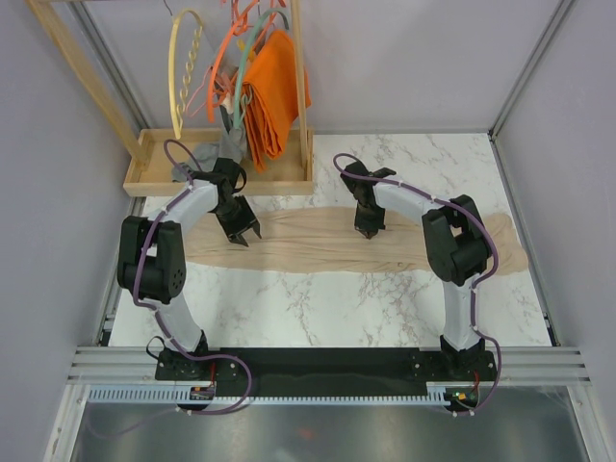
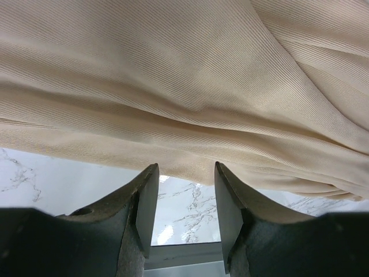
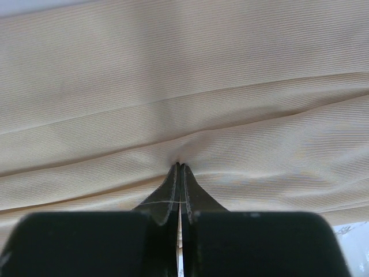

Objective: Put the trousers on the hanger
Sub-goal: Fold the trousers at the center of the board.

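The beige trousers (image 1: 318, 241) lie flat in a long band across the marble table, from left to right. The pale yellow hanger (image 1: 186, 67) with its twisted bar hangs on the rack at the back left. My left gripper (image 1: 243, 234) is open over the left part of the trousers; in the left wrist view (image 2: 185, 170) its jaws stand apart at the fabric's (image 2: 173, 75) near edge, with nothing between them. My right gripper (image 1: 369, 233) is at the middle of the trousers. In the right wrist view (image 3: 181, 165) it is shut, with the fabric (image 3: 184, 86) puckered at its tips.
A wooden tray (image 1: 154, 178) forms the rack's base at the back left. An orange cloth (image 1: 272, 91), orange hangers (image 1: 223, 67), a teal hanger (image 1: 248, 43) and a small grey garment (image 1: 214, 152) hang or lie there. Bare marble (image 1: 318, 308) lies in front of the trousers.
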Motion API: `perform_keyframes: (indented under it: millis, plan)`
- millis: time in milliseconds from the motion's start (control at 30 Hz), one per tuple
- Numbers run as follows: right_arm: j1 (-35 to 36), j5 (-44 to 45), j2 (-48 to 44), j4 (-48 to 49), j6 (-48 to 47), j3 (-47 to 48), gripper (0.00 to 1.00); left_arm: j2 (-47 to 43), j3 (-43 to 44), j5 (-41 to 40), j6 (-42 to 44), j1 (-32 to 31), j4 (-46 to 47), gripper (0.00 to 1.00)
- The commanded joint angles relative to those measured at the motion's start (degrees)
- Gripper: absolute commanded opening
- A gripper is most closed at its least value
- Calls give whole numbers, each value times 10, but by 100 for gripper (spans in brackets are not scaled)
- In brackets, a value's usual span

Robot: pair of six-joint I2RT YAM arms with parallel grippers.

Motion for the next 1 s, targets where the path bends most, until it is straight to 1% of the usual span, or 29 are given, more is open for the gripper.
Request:
perform_keyframes:
  millis: [0, 300, 400, 967]
  plan:
    - [-1, 23, -30, 3, 0, 28, 0, -14, 1, -25, 21, 7, -4, 51]
    - [-2, 60, -31, -8, -27, 76, 0, -7, -14, -48, 49, 57, -5, 50]
    - [-2, 66, -18, -8, -35, 95, 0, 0, -17, -50, 57, 66, -7, 50]
    - [-27, 99, 45, 15, -55, 158, 0, -14, -25, -64, 67, 74, -14, 50]
